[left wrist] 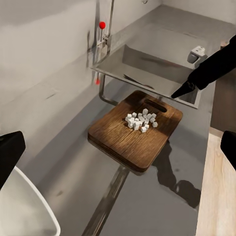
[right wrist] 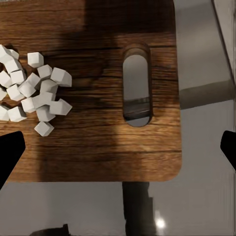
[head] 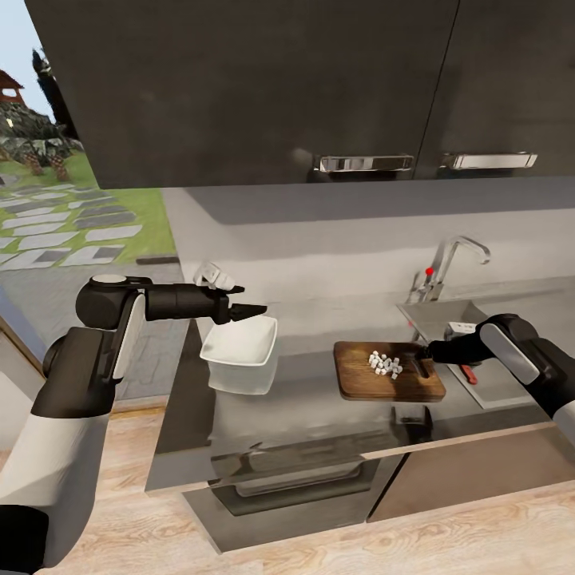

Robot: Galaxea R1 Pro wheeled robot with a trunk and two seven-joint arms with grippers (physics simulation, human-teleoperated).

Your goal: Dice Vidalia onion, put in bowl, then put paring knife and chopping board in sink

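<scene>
The dark-brown chopping board [head: 359,383] lies on the grey countertop [head: 303,399] just left of the sink [head: 443,313]. A cluster of diced onion [head: 385,364] sits on it, near the slot handle [right wrist: 136,83]. My right gripper [head: 421,351] hovers open over that handle end, its fingers [right wrist: 10,157] spread wide with nothing between them. My left gripper [head: 249,309] is open too, hanging above the white bowl [head: 239,351]. The reddish handle of the paring knife [head: 469,374] shows under my right forearm, apparently in the sink.
A bent chrome tap [head: 455,255] with a red knob [head: 430,271] stands behind the sink. A small white-and-grey camera [left wrist: 197,51] sits on my right wrist, above the basin. Dark wall cabinets [head: 263,88] hang overhead. A window onto a garden [head: 72,208] is at the left.
</scene>
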